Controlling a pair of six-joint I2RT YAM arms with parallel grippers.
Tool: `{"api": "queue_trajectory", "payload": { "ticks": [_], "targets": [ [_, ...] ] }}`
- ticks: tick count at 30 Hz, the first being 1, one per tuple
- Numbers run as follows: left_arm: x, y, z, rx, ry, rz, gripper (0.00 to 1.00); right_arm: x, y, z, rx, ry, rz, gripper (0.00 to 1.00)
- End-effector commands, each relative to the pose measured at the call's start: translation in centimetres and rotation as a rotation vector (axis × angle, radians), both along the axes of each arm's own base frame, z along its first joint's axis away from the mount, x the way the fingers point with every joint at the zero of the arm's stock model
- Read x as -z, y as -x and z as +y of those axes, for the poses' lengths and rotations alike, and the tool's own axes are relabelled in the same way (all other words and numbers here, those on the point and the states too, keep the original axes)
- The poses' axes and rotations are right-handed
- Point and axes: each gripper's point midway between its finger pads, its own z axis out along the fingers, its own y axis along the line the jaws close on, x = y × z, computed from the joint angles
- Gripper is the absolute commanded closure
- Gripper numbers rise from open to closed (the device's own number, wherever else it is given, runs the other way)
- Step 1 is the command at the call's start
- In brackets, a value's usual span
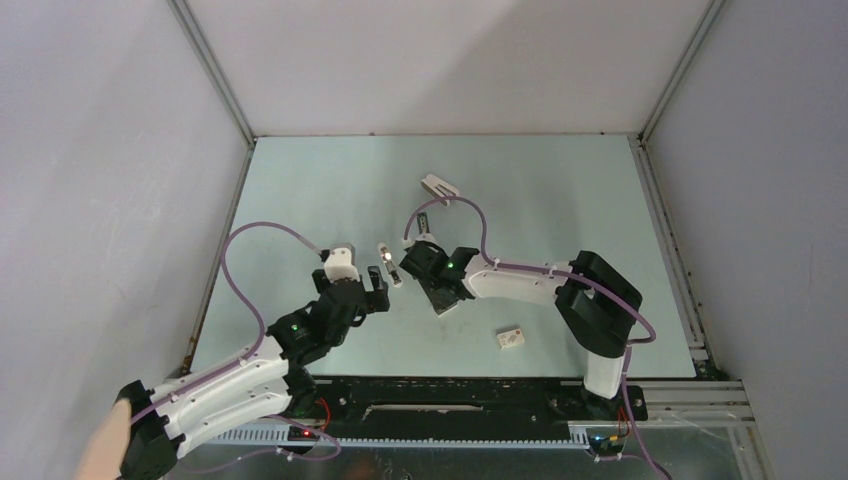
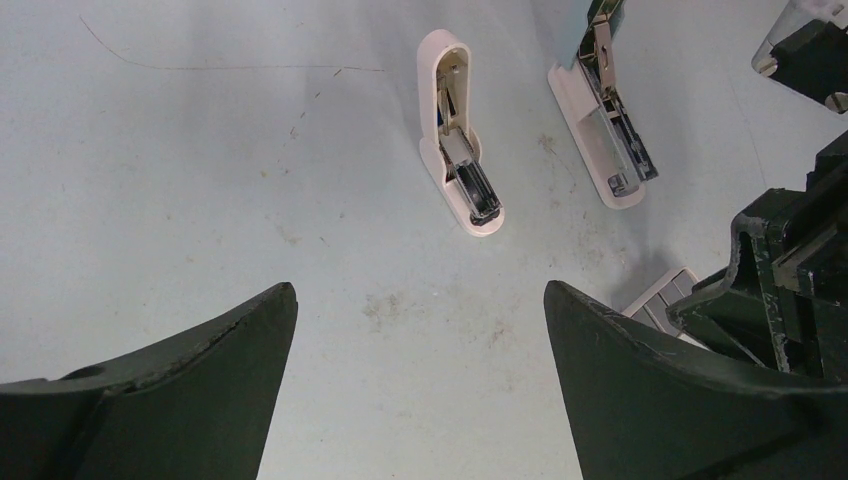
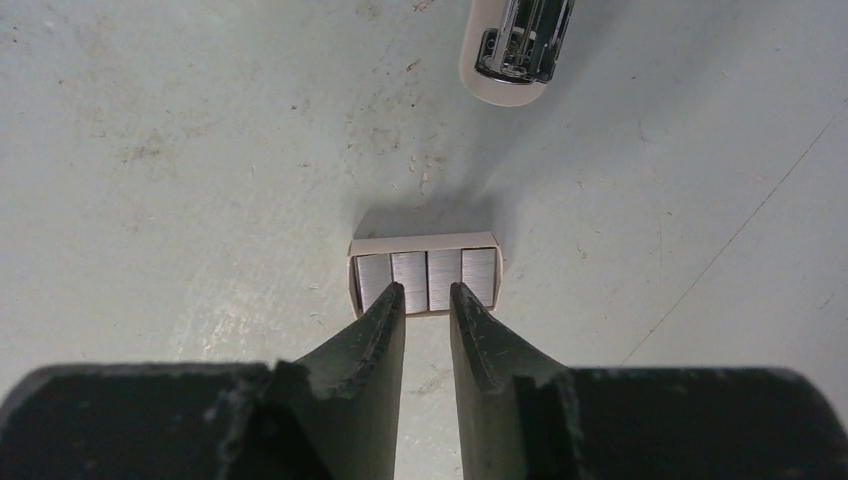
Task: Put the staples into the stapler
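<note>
The staples (image 3: 425, 277) are several grey ribbed strips side by side in a small cream tray. My right gripper (image 3: 427, 290) hovers at the tray's near edge, fingers a narrow gap apart, holding nothing. In the top view the right gripper (image 1: 438, 288) hides the tray. A corner of the tray (image 2: 655, 297) shows in the left wrist view beside the right gripper (image 2: 790, 290). The stapler (image 1: 423, 222), slim with a pale body and white base, lies open (image 2: 603, 140). My left gripper (image 1: 378, 285) is wide open and empty (image 2: 420, 290) above bare table.
A white-and-cream stapler (image 1: 389, 266) lies open between the grippers (image 2: 460, 150); another open stapler's rounded end shows in the right wrist view (image 3: 515, 50). A white wedge-shaped stapler (image 1: 440, 186) lies further back. A small white box with a red mark (image 1: 511, 339) lies front right. Walls enclose the table.
</note>
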Motion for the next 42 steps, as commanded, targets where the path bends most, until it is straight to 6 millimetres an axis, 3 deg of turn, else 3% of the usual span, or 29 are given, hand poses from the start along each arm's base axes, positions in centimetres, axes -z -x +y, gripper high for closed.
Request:
{"api": "queue_trajectory", "payload": {
  "ticks": [1, 9, 18, 22, 34, 39, 42],
  "targets": [
    [-1.1, -0.5, -0.3, 0.0, 0.021, -0.035, 0.04, 0.2, -0.2, 0.8, 0.002, -0.025, 0.002, 0.72],
    [-1.1, -0.5, -0.3, 0.0, 0.019, -0.034, 0.04, 1.0, -0.2, 0.5, 0.007, -0.007, 0.012, 0.65],
    [-1.0, -0.5, -0.3, 0.0, 0.021, -0.033, 0.04, 1.8, -0.4, -0.4, 0.029, 0.037, 0.015, 0.66],
    [-1.0, -0.5, -0.3, 0.001, 0.022, -0.034, 0.04, 2.0, -0.1, -0.6, 0.038, -0.014, 0.062, 0.71],
    [-0.9, -0.4, -0.7, 0.011, 0.03, -0.03, 0.04, 1.1, 0.0, -0.9, 0.061, -0.245, 0.179, 0.83],
    [-1.0, -0.4, -0.7, 0.015, 0.033, -0.03, 0.04, 0.1, -0.3, -1.4, 0.062, -0.283, 0.16, 0.85],
    [-1.0, -0.5, -0.8, 0.017, 0.036, -0.032, 0.04, -1.1, -0.4, -1.4, 0.041, -0.252, 0.08, 0.8]
  ]
}}
